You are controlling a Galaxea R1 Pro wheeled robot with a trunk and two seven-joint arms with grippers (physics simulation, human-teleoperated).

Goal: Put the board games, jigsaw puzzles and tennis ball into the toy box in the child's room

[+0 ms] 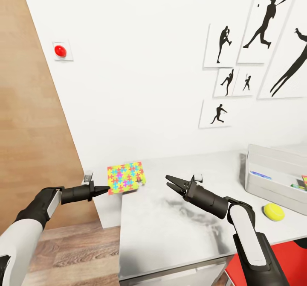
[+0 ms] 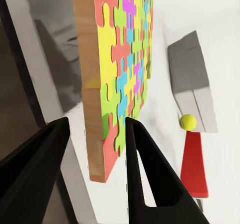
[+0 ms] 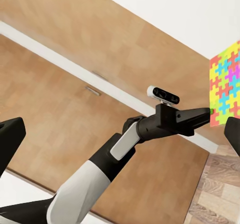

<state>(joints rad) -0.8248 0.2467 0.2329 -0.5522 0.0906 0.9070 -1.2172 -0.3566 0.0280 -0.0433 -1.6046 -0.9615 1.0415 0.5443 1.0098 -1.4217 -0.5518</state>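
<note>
A wooden door [image 1: 30,106] stands at the far left, beside a white wall with a red button [image 1: 60,51]. The left fingers [image 1: 102,189] are pinched on the corner of the jigsaw puzzle [image 1: 125,177], a flat yellow square slab with many-coloured piece shapes. It is lifted up over the left end of the tabletop [image 1: 170,230] and stands tilted, its bright face turned toward the room. In the left wrist view the slab [image 2: 117,73] sits edge-on between the two black fingers [image 2: 145,169], its wooden edge showing.

In the middle, the right fingers [image 1: 172,183] are spread open and hold nothing. They point at the puzzle, a little apart from it.

Farther right, the tennis ball [image 1: 273,211] lies on the tabletop, just in front of the grey toy box [image 1: 273,166]. Some flat colourful things lie inside the box. Black pictures of players [image 1: 256,42] hang on the wall above.
</note>
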